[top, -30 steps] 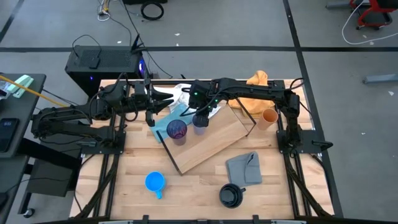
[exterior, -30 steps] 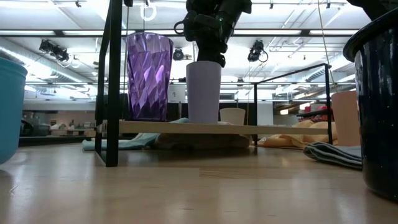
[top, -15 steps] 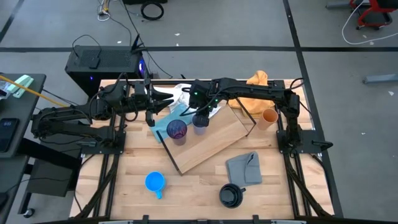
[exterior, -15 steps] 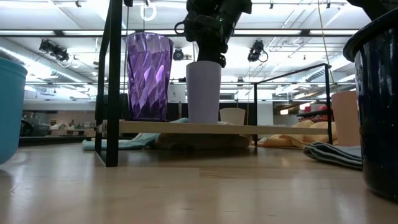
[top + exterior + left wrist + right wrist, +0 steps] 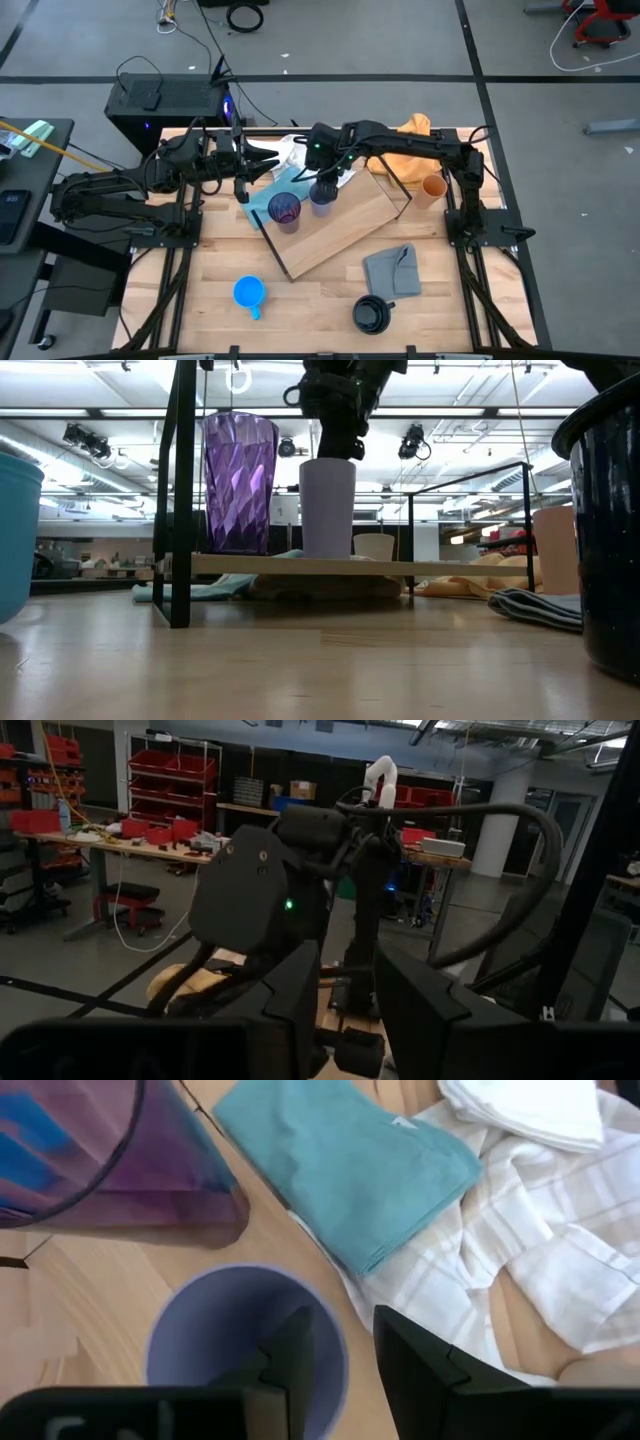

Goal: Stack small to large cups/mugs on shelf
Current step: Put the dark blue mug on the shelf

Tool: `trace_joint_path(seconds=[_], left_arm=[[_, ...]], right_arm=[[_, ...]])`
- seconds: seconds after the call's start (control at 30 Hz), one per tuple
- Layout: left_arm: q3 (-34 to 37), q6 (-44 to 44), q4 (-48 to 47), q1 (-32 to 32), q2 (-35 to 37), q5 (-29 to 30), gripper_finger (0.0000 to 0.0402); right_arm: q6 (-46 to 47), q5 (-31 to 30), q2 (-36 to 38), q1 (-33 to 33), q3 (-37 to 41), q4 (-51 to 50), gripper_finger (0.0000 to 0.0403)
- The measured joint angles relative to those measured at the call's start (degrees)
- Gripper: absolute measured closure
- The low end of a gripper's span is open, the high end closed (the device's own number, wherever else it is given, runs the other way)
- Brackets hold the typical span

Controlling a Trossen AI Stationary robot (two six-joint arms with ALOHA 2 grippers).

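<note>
In the high view the shelf lay slantwise across the middle of the slatted tabletop, with the dark purple tumbler and the lavender cup standing side by side on its upper left end. The right gripper hung right over the lavender cup, just above its rim; in the right wrist view its two fingers stood parted, one over the cup's mouth and one outside the wall, holding nothing. The low view showed the same fingers clear of the cup's top edge, the cup upright on the board beside the tumbler. The left gripper waited in the upper left of the tabletop, off the shelf; its fingers were partly open. The bright blue mug sat at lower left, the black mug at lower centre near the grey cloth, and the orange cup at the right edge.
</note>
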State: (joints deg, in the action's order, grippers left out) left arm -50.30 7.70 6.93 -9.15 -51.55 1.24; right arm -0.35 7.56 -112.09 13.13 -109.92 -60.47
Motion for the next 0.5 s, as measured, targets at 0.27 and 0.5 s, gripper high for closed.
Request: trace_joint_path(seconds=[0.27,0.5], left_arm=[[0.00,0.00,-0.01,0.00,0.00,0.01,0.0294],[0.00,-0.33,-0.01,0.00,0.00,0.01,0.0294]], right_arm=[[0.14,0.01,0.02,-0.03,-3.54,-0.94,0.0288],[-0.25,0.01,0.02,-1.05,-9.38,-7.13,0.0289]])
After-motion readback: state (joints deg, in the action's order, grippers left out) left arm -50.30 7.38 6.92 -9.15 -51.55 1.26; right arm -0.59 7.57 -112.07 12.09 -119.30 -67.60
